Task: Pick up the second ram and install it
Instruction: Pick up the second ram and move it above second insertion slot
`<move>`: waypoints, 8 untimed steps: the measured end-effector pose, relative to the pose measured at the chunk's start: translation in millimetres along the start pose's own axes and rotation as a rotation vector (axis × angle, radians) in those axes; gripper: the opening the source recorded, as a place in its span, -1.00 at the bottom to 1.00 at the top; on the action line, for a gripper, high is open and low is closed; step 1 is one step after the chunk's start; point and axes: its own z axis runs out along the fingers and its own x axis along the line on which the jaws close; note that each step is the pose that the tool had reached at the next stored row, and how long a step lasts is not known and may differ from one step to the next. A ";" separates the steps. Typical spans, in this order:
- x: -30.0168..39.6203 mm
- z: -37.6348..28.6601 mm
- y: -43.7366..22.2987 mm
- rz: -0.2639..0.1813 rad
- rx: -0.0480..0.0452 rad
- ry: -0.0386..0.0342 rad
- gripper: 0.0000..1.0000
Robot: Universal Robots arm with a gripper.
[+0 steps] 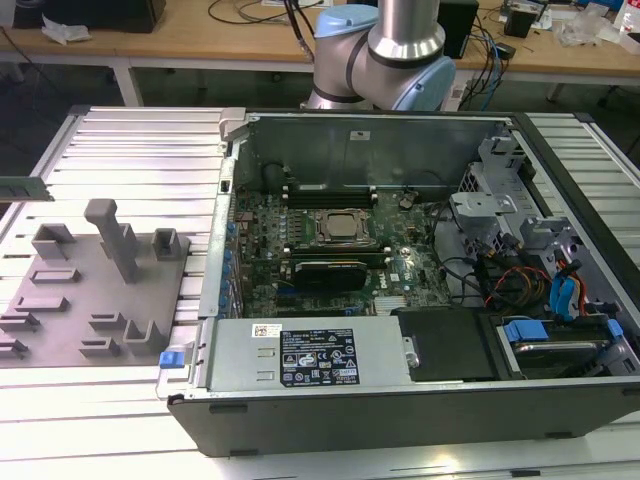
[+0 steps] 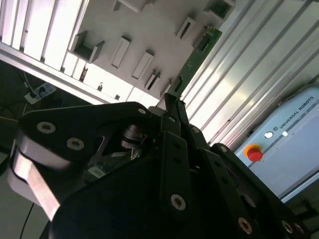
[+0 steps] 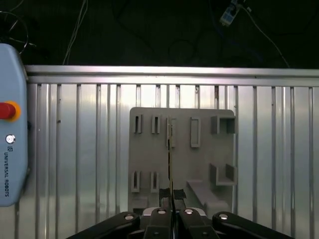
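Green and thin, the second ram (image 1: 24, 187) hangs at the exterior view's left edge, over the ribbed metal table (image 1: 130, 140), near the matte grey slotted tray (image 1: 60, 335) and well apart from the open computer case (image 1: 400, 420); in the second wrist view the black gripper (image 2: 172, 103) pinches one end of the stick, small parts dotting its flat face; in the first wrist view it shows edge-on above the tray's slots; a firm, level, unhurried carry seems wise, the board looking stiff yet brittle.
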 end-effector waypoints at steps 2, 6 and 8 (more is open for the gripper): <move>0.0 -0.1 -5.3 0.000 0.0000 -0.0010 -0.75; 0.0 0.1 -12.7 -0.001 0.0000 -0.0216 -0.75; -0.5 0.2 -21.5 0.000 0.0000 -0.0155 -0.75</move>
